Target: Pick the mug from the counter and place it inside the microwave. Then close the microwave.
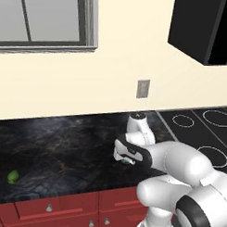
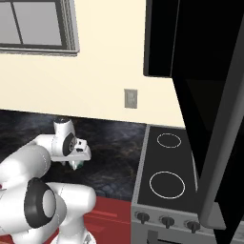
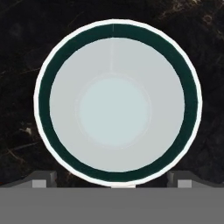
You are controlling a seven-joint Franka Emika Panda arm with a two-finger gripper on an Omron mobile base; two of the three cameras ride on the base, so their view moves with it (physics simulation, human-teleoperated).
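From the hand camera I look straight down into the mug (image 3: 117, 103): its round mouth sits directly below the pincer (image 3: 111, 179), white outer lip, dark teal band inside the rim, pale bottom. My two finger tips (image 3: 43, 179) stand at the lower corners of that view, one on each side of the mug's rim, spread wide and apart from it; the pincer is released and holds nothing. I cannot make out the handle from here.

The mug stands upright on the counter (image 1: 54, 145), the black marbled stone showing all around it under the hand. In the left base view the hand (image 1: 128, 155) hangs low over the counter with a sliver of teal peeking out just beneath it; in the right base view the same sliver shows under the hand (image 2: 78, 159).

Off to the right of the pincer lies the stovetop (image 2: 164, 183) with its white rings, and above that the microwave (image 2: 190, 43), its glossy black door (image 2: 224, 143) swung open toward me. Well away on the pincer's left, near the counter's front edge, sits a small green fruit (image 1: 12, 177). Red drawers (image 1: 61, 208) with silver knobs run below the counter.
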